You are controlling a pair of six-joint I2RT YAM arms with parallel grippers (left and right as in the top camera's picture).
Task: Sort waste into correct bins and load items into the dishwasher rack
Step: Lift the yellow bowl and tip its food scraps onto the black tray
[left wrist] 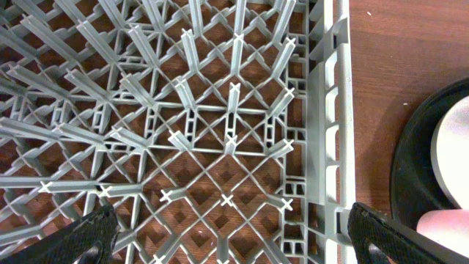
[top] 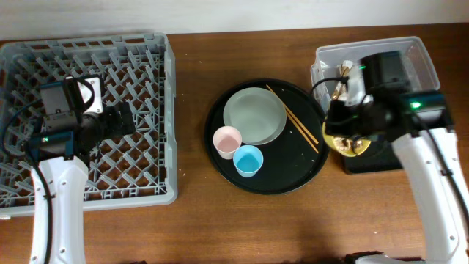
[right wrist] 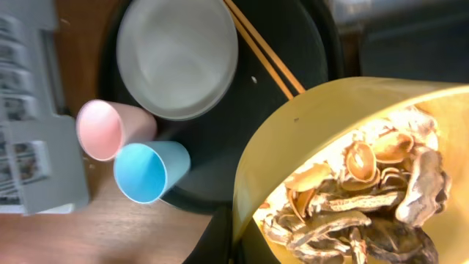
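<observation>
Glossy and yellow, the bowl (right wrist: 308,147) fills the right wrist view, heaped with curled, brownish, shell-like food scraps (right wrist: 366,198). The right gripper (right wrist: 233,233) is pinched together on its smooth rim. From overhead we see it over the flat black tray (top: 366,164), though whether it touches is unclear. At twelve o'clock from there stands the clear plastic tub (top: 421,55). On the round black tray (top: 293,176), the pale grey plate (top: 253,116) sits at twelve o'clock, thin wooden chopsticks (top: 293,119) at two, the pink cup (top: 227,141) at eight and the light-blue cup (top: 248,160) at six. At nine o'clock, the left gripper (left wrist: 234,246) hangs, fingers wide apart, over the grey peg-latticed dishwasher rack (top: 167,88).
</observation>
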